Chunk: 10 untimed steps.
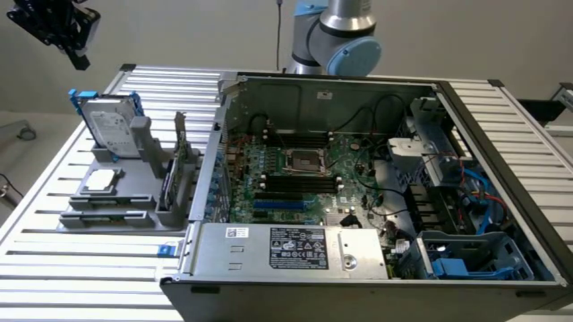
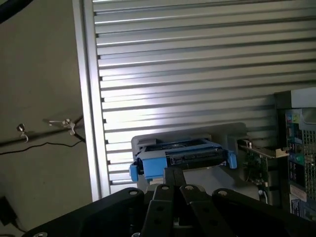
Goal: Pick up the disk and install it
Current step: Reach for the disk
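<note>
**Gripper clenched and empty, up above the disk in its holder**

The slatted metal table is cut off at the 6 and 3 o'clock edges of the exterior view. The open computer case takes up centre to 4 o'clock, and its near corners are clipped at 6 o'clock. The arm is seen at 12 o'clock, with its upper part cut off. A silver box with a white sticker is set along the case's near wall, and part of the board is hidden behind it. A blue cage is seen at 5 o'clock inside the case; its contents are hard to make out.

The grey holder is placed at 9 o'clock, just beside the case and near the table's edge. The disk is stood upright in the holder's far slot at 10 o'clock, with its lower part hidden by the slot. A small silver chip is laid flat on the holder.

The gripper is held at 11 o'clock, partly cut off by the frame, with the fingers pressed together and nothing grasped. Open air is left between it and the disk, well apart. In the wrist view the disk's blue-framed top edge is seen beyond the fingertips, and its near part is covered by them.
</note>
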Motion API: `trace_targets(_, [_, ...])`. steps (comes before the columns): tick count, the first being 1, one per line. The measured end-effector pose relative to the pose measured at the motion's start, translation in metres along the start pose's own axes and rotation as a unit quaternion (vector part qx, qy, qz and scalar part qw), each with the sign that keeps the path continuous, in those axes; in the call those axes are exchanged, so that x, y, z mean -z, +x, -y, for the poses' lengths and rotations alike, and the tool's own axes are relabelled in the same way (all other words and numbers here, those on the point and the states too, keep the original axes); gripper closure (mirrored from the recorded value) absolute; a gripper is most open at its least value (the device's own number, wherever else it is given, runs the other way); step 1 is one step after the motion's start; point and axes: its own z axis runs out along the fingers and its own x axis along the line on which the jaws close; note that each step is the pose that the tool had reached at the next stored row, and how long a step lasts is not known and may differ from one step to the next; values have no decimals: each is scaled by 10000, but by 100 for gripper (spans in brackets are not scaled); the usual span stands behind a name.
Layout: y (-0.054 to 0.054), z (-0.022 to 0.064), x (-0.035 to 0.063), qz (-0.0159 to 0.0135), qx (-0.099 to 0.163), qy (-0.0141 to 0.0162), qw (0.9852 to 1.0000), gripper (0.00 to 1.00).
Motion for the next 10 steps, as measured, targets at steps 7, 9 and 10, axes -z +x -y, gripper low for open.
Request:
trace_targets(7, [51, -6, -21, -9, 155, 29, 9999, 89])
trace_targets(9, [52, -6, -21, -10, 162, 29, 9999, 89])
trace_targets(10, [53, -6, -21, -10, 167, 28, 9999, 89])
